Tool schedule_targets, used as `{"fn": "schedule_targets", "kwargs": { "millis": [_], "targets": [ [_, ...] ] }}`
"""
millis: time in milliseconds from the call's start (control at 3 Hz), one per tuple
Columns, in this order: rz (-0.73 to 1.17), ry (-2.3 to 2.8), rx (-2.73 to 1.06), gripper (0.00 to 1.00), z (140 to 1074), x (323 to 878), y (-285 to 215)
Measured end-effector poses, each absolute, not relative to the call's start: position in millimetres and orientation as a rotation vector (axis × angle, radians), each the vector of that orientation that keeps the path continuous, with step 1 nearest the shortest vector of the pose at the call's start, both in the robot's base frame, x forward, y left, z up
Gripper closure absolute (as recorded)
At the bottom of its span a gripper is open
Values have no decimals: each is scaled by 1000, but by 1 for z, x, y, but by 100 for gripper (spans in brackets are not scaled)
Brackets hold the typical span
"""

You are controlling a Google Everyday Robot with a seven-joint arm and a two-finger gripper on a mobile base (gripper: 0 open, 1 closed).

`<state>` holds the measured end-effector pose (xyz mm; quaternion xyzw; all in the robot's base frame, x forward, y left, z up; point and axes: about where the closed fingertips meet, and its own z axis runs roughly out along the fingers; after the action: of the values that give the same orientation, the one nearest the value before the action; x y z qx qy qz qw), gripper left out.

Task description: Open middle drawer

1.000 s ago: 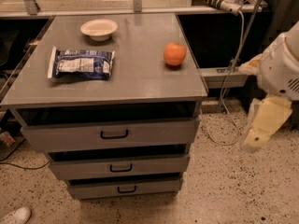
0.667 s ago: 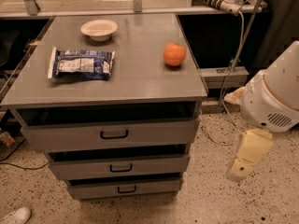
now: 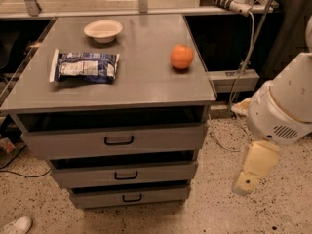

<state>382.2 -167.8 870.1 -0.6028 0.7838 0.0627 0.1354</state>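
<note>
Your gripper hangs low on the right, off the cabinet's right edge and well apart from it, cream-coloured under the rounded white arm. It's spread wide. Between it and the cabinet side there's open speckled floor, with a thin white cable trailing down behind.

Now the middle drawer: flat grey metal front, small black bar handle at its centre, sitting between the taller top drawer and the narrow bottom drawer. A dark gap shows above each front. Nothing stands on the floor in front of the fronts, so you've got room there. A white shoe pokes in at the lower left corner, clear of the drawers.

Up on the smooth grey top: a shallow off-white bowl near the back, a crinkly blue-and-white bag lying flat at the left, and a round orange near the right edge.
</note>
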Motion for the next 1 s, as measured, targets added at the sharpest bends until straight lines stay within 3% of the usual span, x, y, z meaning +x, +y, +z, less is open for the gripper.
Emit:
{"fn": "schedule_targets", "kwargs": {
  "millis": [1000],
  "targets": [
    [308,2220,-1689,0,733,388,-105]
  ]
}}
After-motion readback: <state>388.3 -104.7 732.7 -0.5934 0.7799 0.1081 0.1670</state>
